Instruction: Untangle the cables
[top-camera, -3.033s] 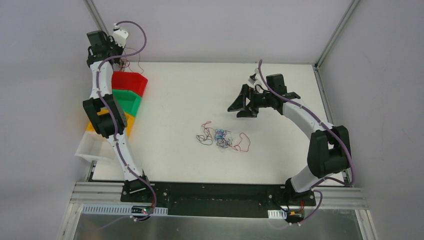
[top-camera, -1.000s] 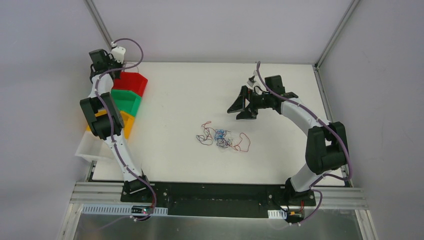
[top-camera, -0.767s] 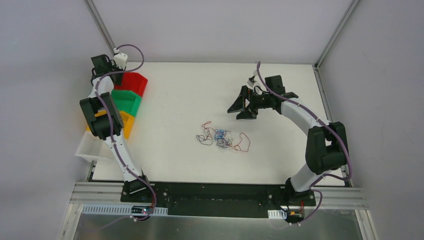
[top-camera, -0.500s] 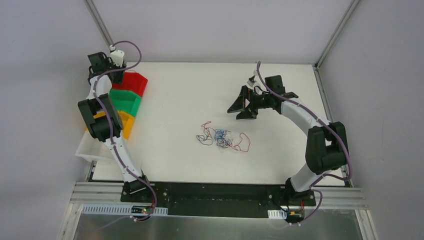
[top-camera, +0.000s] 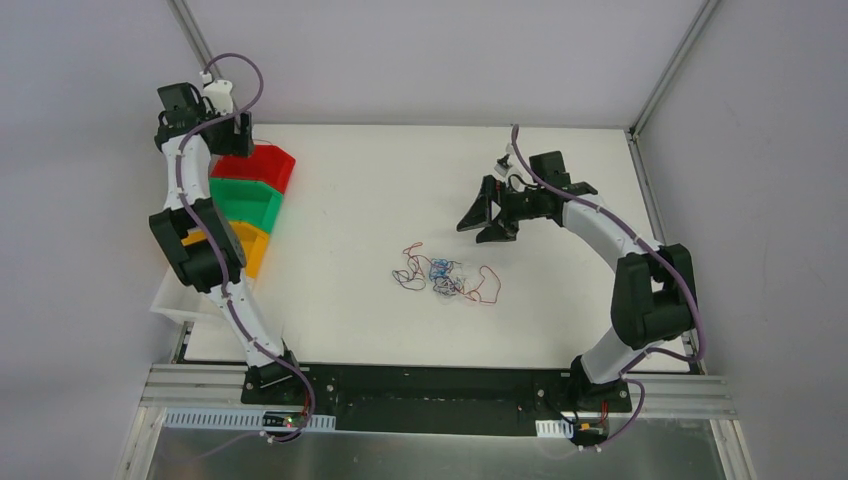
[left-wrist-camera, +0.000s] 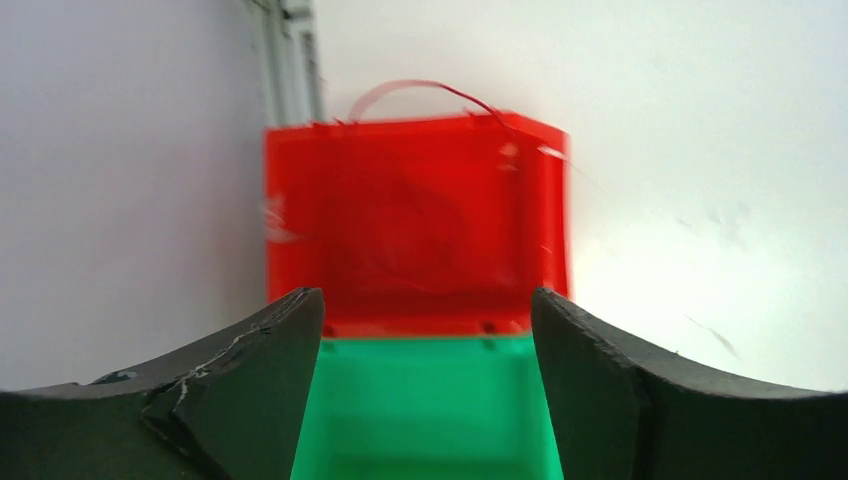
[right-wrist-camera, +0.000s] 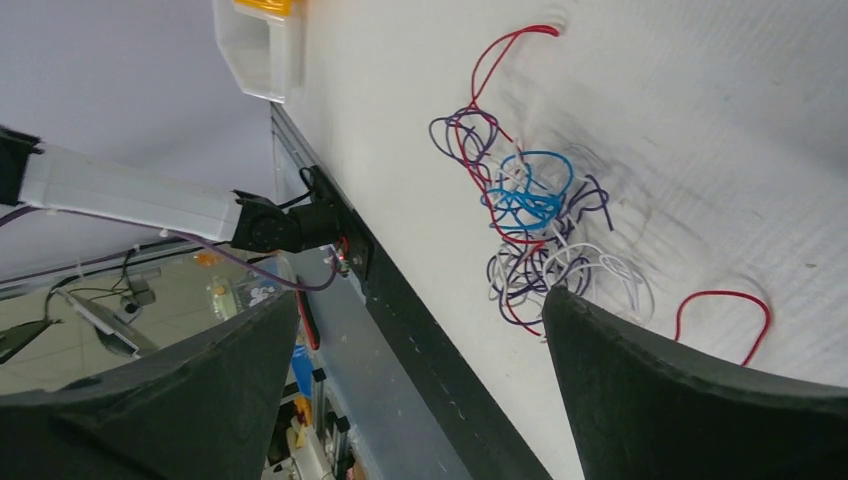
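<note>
The cables (top-camera: 445, 277) lie mid-table as a small knot of thin red, blue, dark and white strands. The right wrist view shows them (right-wrist-camera: 525, 220) ahead of my fingers, untouched. My right gripper (top-camera: 482, 214) hovers beyond the knot; its jaws (right-wrist-camera: 420, 298) stand wide apart with nothing between them. My left gripper (top-camera: 238, 140) is at the far left, above the red bin (top-camera: 262, 165). Its fingers (left-wrist-camera: 425, 300) are spread and hold nothing. One red strand (left-wrist-camera: 420, 88) lies in the red bin (left-wrist-camera: 415, 225), looping over its far rim.
A green bin (top-camera: 250, 200), a yellow bin (top-camera: 245, 250) and a white bin (top-camera: 185, 295) follow the red one down the table's left edge. The red bin sits under my left fingers. Grey walls and metal posts enclose the table.
My left gripper has gone from shut to open over the red bin and drawn back toward me. A red strand now rests in that bin. The right gripper shifted slightly.
</note>
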